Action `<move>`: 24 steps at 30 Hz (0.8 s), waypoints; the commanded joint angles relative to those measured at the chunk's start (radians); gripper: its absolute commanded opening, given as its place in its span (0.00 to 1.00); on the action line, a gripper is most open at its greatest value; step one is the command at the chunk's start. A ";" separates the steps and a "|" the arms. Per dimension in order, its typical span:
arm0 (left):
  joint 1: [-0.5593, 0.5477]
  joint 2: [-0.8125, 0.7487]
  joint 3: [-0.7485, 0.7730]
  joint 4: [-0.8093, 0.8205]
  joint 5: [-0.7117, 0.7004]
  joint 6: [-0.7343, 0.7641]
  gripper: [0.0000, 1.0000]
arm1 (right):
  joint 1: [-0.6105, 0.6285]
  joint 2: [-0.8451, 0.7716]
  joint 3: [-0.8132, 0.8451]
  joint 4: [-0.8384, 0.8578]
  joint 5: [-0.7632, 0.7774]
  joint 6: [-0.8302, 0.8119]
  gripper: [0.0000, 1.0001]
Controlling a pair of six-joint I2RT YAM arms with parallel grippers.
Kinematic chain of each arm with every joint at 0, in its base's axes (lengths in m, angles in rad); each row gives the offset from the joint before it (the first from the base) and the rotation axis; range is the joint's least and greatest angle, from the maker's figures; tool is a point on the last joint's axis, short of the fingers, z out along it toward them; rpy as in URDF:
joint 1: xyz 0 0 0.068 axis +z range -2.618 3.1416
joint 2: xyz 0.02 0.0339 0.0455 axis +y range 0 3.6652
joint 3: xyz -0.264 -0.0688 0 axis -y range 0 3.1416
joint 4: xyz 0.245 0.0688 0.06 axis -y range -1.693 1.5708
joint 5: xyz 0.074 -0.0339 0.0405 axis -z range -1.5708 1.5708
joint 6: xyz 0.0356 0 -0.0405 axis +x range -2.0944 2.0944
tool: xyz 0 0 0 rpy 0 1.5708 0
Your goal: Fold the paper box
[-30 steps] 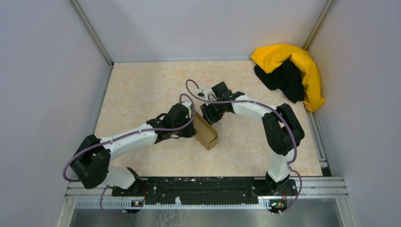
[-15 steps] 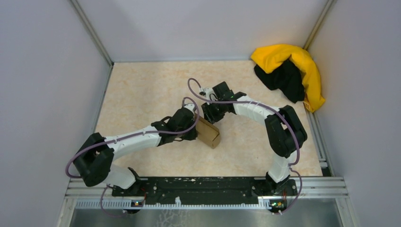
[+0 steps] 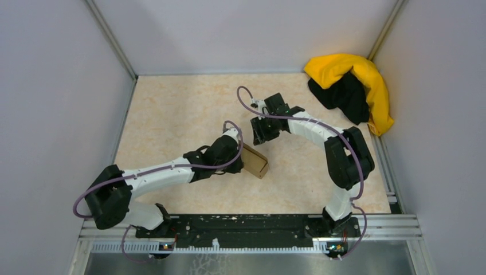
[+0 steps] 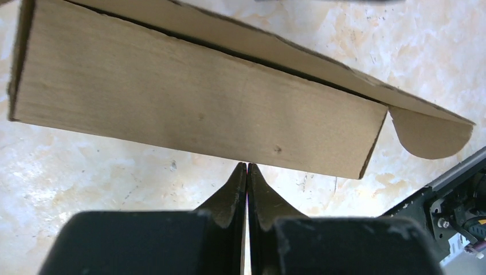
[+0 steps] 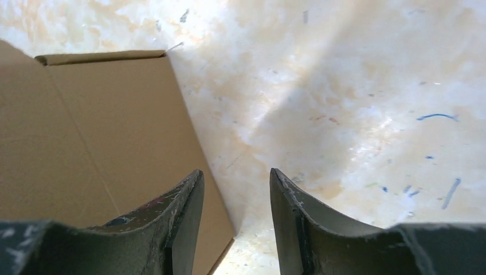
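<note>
One paper box (image 3: 255,161), only partly folded, lies near the middle of the surface (image 3: 172,109) between two hands.

Matte brown cardboard forms a low rectangular block with flat panels, faint crease lines, a dark seam under the lid and one rounded tab poking out at an end. Its long axis runs on a slant, one end toward the far left corner, the other toward the near right corner. The left hand (image 4: 246,172) is pinched fully together on nothing, its tips right at the box's long side wall. The right hand (image 5: 236,183) hangs over the box's far end, fingers partly apart and empty. One rumpled yellow-and-black cloth heap (image 3: 349,86) sits in the far right corner of the speckled, marbled beige surface.
</note>
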 commanded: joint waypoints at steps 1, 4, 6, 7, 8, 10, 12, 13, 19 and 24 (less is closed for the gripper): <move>-0.039 -0.008 -0.010 0.031 -0.027 -0.031 0.06 | -0.046 -0.053 0.045 -0.001 0.039 0.016 0.46; -0.066 0.000 -0.001 0.040 -0.039 -0.042 0.06 | -0.070 -0.090 0.026 -0.006 0.054 0.021 0.47; -0.088 0.021 0.013 0.044 -0.046 -0.044 0.06 | -0.086 -0.126 0.007 -0.018 0.072 0.030 0.48; -0.101 0.032 0.024 0.046 -0.050 -0.046 0.06 | -0.094 -0.143 -0.002 -0.023 0.084 0.038 0.48; -0.113 0.045 0.035 0.046 -0.056 -0.048 0.06 | -0.106 -0.167 -0.017 -0.023 0.106 0.048 0.48; -0.138 0.074 0.055 0.053 -0.066 -0.050 0.07 | -0.127 -0.214 -0.046 -0.024 0.121 0.065 0.48; -0.155 0.110 0.077 0.060 -0.071 -0.052 0.06 | -0.142 -0.257 -0.070 -0.037 0.126 0.070 0.48; -0.160 0.127 0.085 0.064 -0.072 -0.051 0.06 | -0.145 -0.281 -0.080 -0.046 0.133 0.072 0.48; -0.180 0.209 0.146 0.093 -0.079 -0.037 0.06 | -0.156 -0.438 -0.160 -0.060 0.195 0.093 0.48; -0.188 0.287 0.222 0.098 -0.092 -0.009 0.06 | -0.176 -0.510 -0.213 -0.059 0.198 0.102 0.48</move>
